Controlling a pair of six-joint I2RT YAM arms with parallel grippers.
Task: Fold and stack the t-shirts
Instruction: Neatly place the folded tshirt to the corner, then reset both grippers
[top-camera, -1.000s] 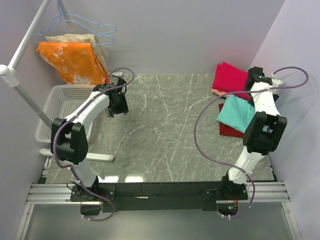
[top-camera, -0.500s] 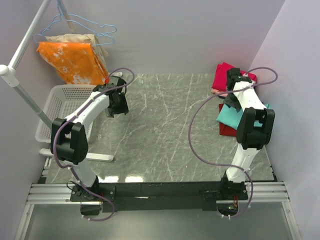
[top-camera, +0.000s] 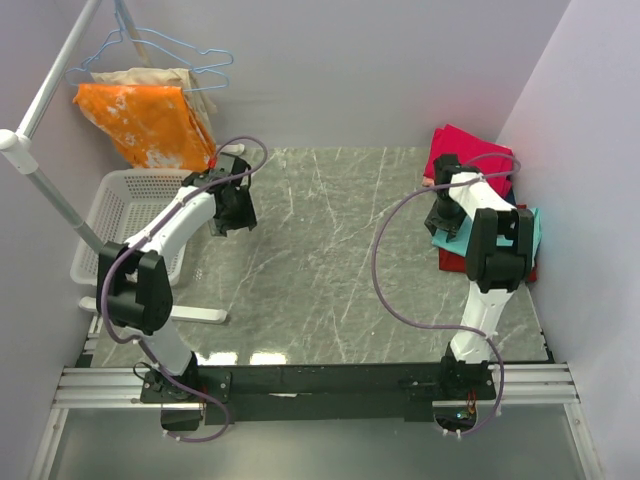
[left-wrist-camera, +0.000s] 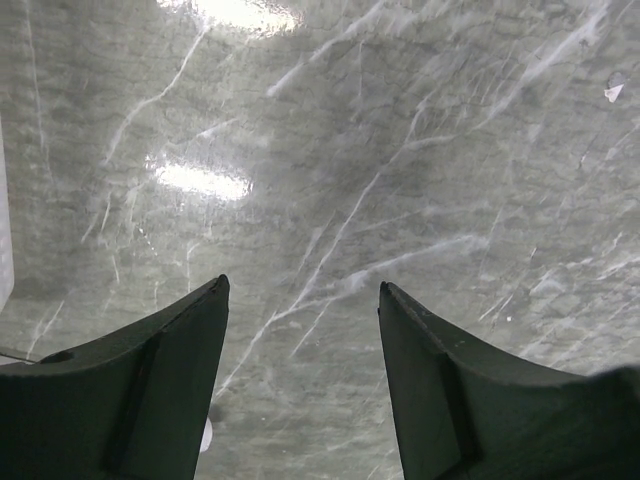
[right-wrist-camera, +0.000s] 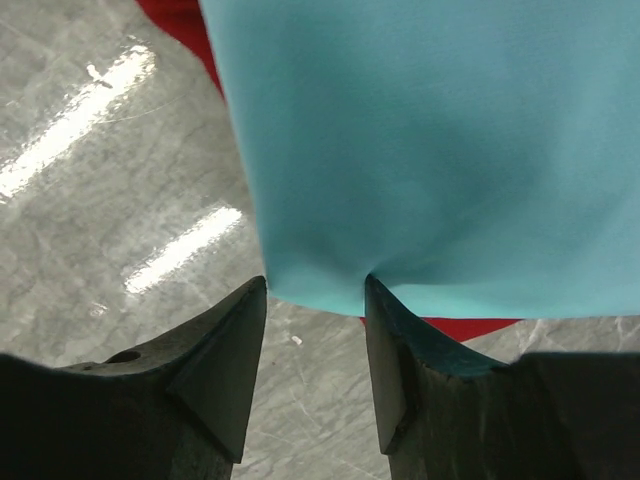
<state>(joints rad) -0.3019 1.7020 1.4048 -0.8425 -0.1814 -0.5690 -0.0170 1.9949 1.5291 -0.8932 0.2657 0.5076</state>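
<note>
**Right gripper spread at the hem of the teal shirt**

The right gripper (right-wrist-camera: 315, 295) has its jaws apart, and the two dark fingers frame the near edge of the teal t-shirt (right-wrist-camera: 430, 130). In the right wrist view that edge runs across just at the fingertips. The cloth puckers a little where it meets the right-hand finger, but nothing is pinched between the jaws, and bare marble table (right-wrist-camera: 100, 200) shows in the gap. The teal t-shirt fills the upper right of that view and lies smooth and flat. A dark red t-shirt (right-wrist-camera: 440, 327) peeks out beneath it, as a strip along the lower edge and again at the top left corner.

From the overhead camera, this pile sits at the right side of the frame, close to the wall, with the right arm reaching over it. Behind it, toward the upper right, lies a magenta-pink t-shirt (top-camera: 462, 150).

The left gripper (left-wrist-camera: 303, 300) is also open, with nothing between its fingers. It hangs over bare marble at the left of the overhead view, well apart from the shirts. Just left of it is a white basket (top-camera: 115, 215). In the upper left corner an orange white-blotched cloth (top-camera: 140, 120) and a beige cloth (top-camera: 150, 75) hang from a rail (top-camera: 50, 85).
</note>
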